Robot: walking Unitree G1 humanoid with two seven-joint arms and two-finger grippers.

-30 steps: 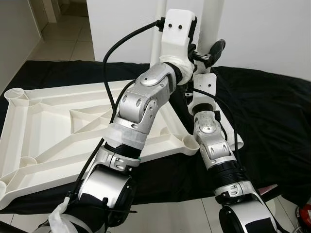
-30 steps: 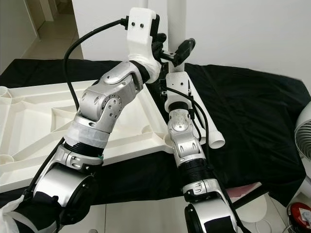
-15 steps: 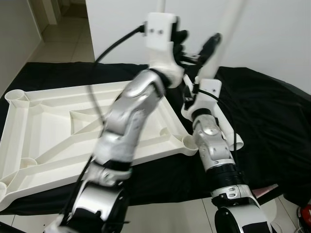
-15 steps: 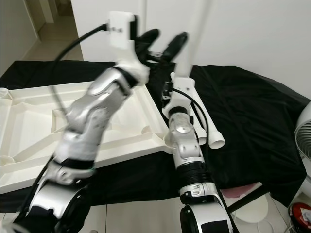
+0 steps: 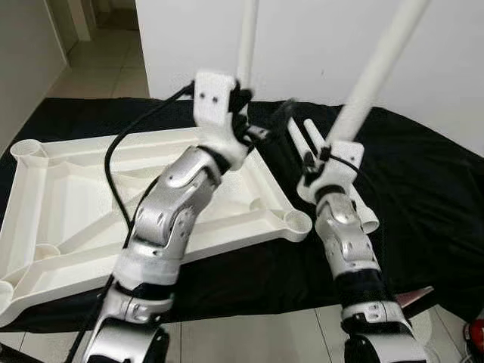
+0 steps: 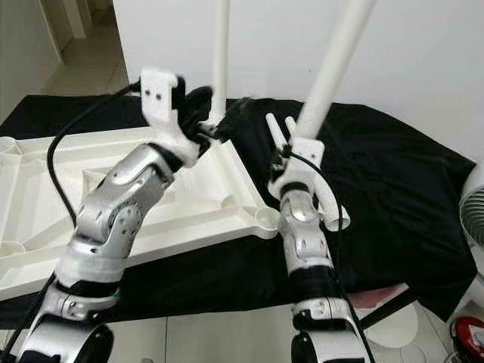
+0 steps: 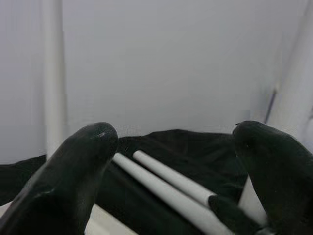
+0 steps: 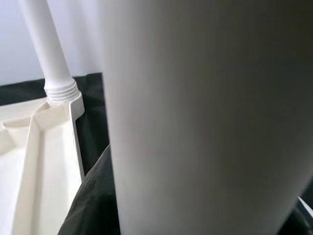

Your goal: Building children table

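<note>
Black cloth [image 5: 423, 181] covers the floor; white upturned tabletop [image 5: 68, 197] lies on it. One leg [image 5: 246, 38] stands upright in the tabletop's far right corner socket. Left gripper [image 7: 176, 161], fingers spread wide, hovers just beside it. Right gripper [image 5: 327, 155] grips a tilted second leg [image 5: 382, 64]. Two spare legs [image 7: 166, 183] lie on the cloth.

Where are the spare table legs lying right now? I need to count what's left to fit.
Two spare legs lie side by side on the black cloth, just right of the upturned tabletop, behind the right gripper that holds another leg upright.
</note>
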